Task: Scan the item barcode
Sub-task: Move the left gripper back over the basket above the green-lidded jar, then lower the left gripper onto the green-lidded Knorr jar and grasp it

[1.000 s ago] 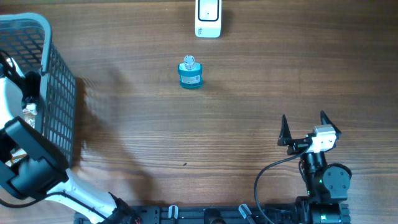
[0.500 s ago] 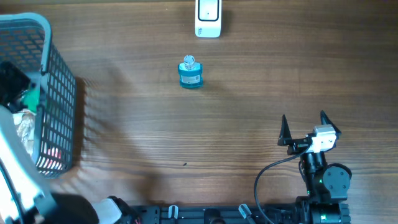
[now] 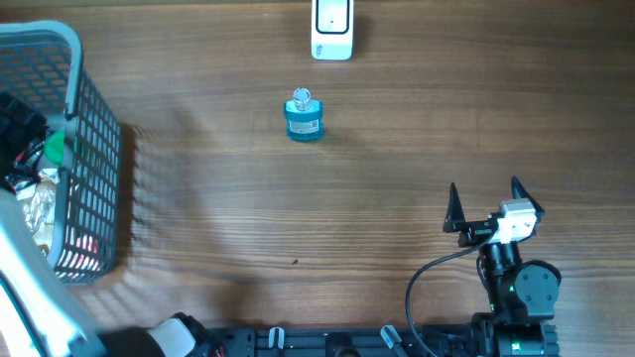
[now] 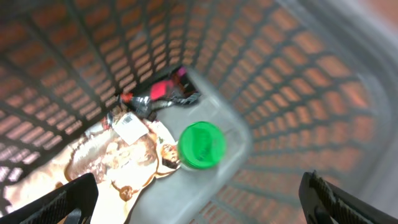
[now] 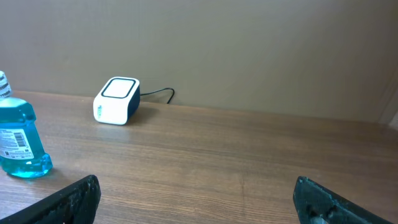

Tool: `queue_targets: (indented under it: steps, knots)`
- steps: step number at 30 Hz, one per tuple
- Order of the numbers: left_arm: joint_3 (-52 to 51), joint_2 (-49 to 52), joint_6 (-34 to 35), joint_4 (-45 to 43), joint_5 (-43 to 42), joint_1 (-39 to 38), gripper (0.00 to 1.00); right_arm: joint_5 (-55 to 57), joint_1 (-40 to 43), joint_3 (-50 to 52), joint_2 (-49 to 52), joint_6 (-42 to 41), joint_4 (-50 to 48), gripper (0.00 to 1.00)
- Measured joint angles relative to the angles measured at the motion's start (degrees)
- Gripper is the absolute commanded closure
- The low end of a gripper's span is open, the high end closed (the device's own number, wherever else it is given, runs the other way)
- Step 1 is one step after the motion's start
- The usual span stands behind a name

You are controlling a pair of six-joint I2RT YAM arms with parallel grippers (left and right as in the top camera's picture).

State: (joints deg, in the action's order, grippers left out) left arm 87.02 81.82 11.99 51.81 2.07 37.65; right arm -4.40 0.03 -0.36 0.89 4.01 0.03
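The left pincer (image 4: 199,198), part-closed a second ago, now gapes wide above the one basket (image 3: 97,169), gripping nothing. One green-capped item (image 4: 201,145) lies inside. The right pincer (image 3: 485,203) stays spread and empty. One blue bottle (image 3: 304,117) stands on the counter (image 3: 397,149) near one white scanner (image 3: 331,28).

At lower right overhead, the right arm (image 3: 536,288) is black, with a rounded joint housing, a white camera block (image 3: 514,220) and a looping black cable (image 3: 422,273). The right gripper (image 3: 484,186) has black, pointed fingers. At lower left, the left arm (image 3: 35,297) is white.
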Motion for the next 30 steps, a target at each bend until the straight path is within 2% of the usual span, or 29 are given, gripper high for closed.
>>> queue_targets:
  steps: [4,12,23,30]
  knots:
    - [0.0,10.21,2.36,-1.77,0.24,2.27,0.0,0.0,0.0,0.0,0.0,0.0,0.0,0.0]
    - [0.0,24.2,2.47,-6.23,-2.12,1.7,0.0,-0.02,0.0,0.0,0.0,0.0,0.0,0.0]
    - [0.0,26.95,1.62,-10.27,-2.91,-3.43,0.0,0.0,0.0,0.0,0.0,0.0,0.0,0.0]
    - [0.0,30.01,1.62,-7.78,-2.43,-3.48,0.01,0.0,0.0,0.0,0.0,0.0,0.0,0.0]
